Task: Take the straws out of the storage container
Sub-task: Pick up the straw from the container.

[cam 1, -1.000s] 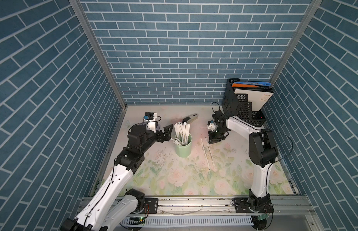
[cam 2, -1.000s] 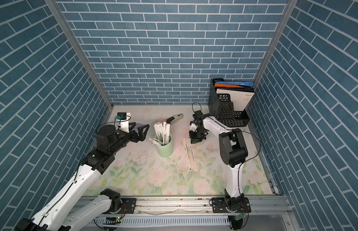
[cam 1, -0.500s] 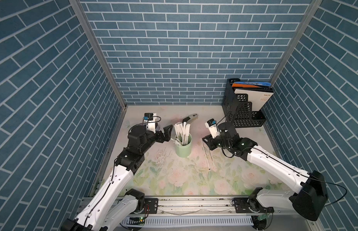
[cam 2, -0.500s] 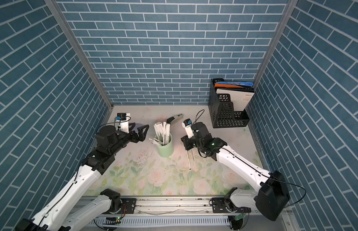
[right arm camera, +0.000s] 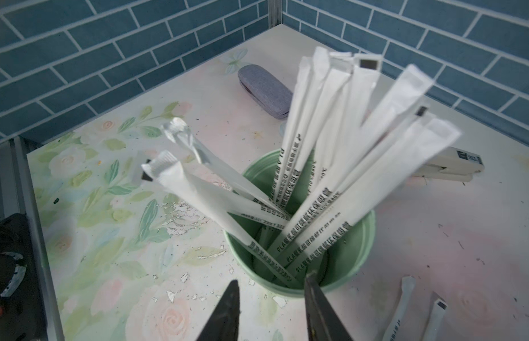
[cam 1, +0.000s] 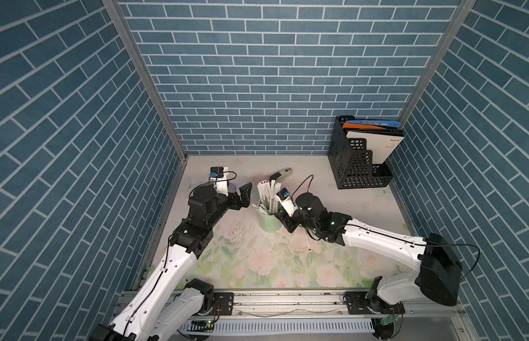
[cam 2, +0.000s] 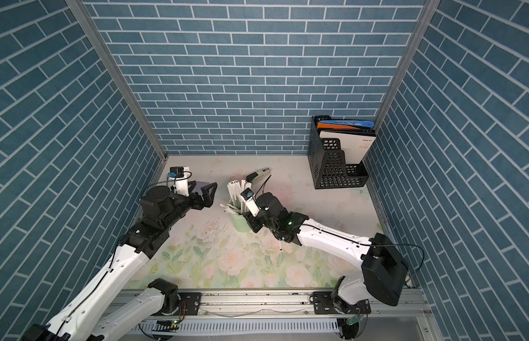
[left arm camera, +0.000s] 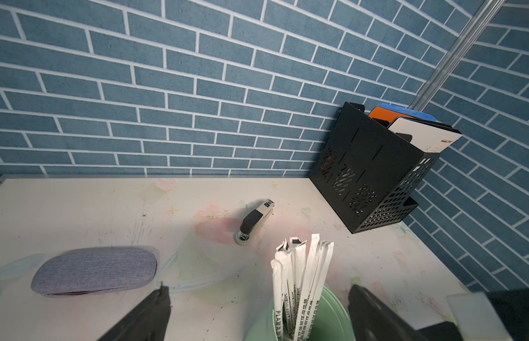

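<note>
- The green cup (cam 1: 268,223) (cam 2: 240,224) stands upright on the flowery table (cam 1: 346,200), near its middle, in both top views.
- Lots of white straws (cam 1: 267,195) (cam 2: 236,192) stand in the cup. They stick out high above its rim.
- In the right wrist view the straws (right arm camera: 331,133) fan out. A few lean low to one side, and the rest lean the other way. Black letters run along their paper wraps.
- Two loose straws (right arm camera: 402,304) lie flat on the table just beside the cup (right arm camera: 365,236). In a top view they (cam 1: 307,246) poke out from under the right arm.
- The left gripper (cam 1: 245,195) (cam 2: 209,195) is spread wide and holds nothing. It hangs just beside the straws, on the cup's left, and does not touch them.
- In the left wrist view, the cup (left arm camera: 337,313) and straws (left arm camera: 301,271) show between the two fingers of the left gripper (left arm camera: 257,288).
- The right gripper (cam 1: 285,223) (right arm camera: 272,280) is at the cup's other side. Its fingers are a little apart, with nothing between them.
- One fingertip (right arm camera: 315,298) is right at the cup's rim. It is too hard to tell if it touches.
- A stapler (cam 1: 282,174) (left arm camera: 254,220) lies behind the cup, toward the back wall.
- A grey case (left arm camera: 95,271) (right arm camera: 264,88) lies near the back left corner.
- A black rack (cam 1: 360,168) (cam 2: 334,171) with folders stands in the back right corner, well apart from the cup.
</note>
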You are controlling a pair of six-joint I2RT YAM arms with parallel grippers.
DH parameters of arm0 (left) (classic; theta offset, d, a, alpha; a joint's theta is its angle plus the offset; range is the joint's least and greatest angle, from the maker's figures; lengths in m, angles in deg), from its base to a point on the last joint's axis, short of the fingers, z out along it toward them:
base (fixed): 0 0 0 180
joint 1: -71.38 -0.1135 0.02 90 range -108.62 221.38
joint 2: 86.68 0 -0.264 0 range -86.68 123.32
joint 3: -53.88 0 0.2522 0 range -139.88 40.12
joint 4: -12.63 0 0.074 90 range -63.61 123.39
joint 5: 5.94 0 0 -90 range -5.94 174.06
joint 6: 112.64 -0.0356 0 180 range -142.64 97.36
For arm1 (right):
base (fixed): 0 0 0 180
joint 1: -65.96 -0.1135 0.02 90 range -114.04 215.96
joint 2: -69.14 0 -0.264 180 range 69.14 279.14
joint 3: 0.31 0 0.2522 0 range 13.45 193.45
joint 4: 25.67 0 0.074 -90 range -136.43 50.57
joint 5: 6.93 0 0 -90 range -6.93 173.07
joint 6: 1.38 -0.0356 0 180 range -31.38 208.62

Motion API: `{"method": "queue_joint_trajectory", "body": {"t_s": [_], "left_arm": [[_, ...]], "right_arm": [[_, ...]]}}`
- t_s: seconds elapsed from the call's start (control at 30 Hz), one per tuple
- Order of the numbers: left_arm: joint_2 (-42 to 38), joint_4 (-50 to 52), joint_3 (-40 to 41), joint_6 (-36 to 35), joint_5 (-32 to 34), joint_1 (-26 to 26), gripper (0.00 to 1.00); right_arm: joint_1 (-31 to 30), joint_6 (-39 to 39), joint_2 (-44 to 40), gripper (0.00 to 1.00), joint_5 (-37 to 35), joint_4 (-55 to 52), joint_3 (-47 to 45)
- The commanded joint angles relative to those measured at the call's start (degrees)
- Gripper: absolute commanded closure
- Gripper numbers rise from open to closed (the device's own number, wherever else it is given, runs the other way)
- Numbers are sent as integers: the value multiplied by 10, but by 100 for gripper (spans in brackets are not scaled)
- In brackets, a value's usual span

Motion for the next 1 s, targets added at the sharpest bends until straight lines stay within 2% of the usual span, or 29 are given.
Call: {"method": "queue_joint_trajectory", "body": {"t_s": [0.0, 0.97], "left_arm": [[-3, -2, 4, -5, 6, 1, 0], [-4, -1, 2, -5, 0, 1, 0]], "right_arm": [[-10, 32, 19, 64, -6, 11, 31], [-24, 26, 81, 68, 21, -23, 94]]}}
